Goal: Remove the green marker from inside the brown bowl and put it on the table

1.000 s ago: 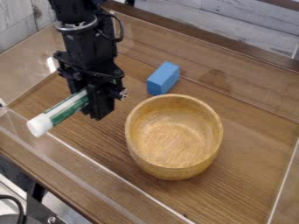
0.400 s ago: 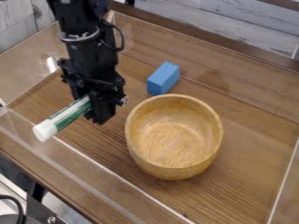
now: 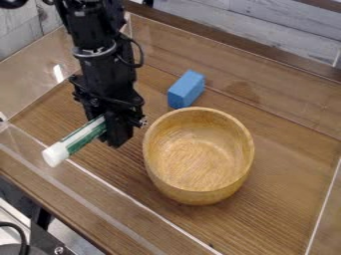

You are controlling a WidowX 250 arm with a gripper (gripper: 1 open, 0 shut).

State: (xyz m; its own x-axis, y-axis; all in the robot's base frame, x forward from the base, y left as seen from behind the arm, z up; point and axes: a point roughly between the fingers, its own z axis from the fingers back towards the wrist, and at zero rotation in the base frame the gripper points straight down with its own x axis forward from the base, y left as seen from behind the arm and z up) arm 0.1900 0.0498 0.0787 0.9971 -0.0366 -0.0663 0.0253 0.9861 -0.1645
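Since the marker [image 3: 78,139] is already out of the bowl [image 3: 198,156], what remains, I judge, is a gentle set-down. The gripper [image 3: 102,127] is clamped on the marker, which slants with its pale end toward seven o'clock, at about nine o'clock from the bowl and apart from it. The blue block [image 3: 186,90] sits near the bowl's twelve o'clock. Best to lower straight down over the wood of the table [image 3: 136,212], level the barrel so that it meets the surface along its length, and only then part the fingers slowly; let go while tilted, it could tip or roll.
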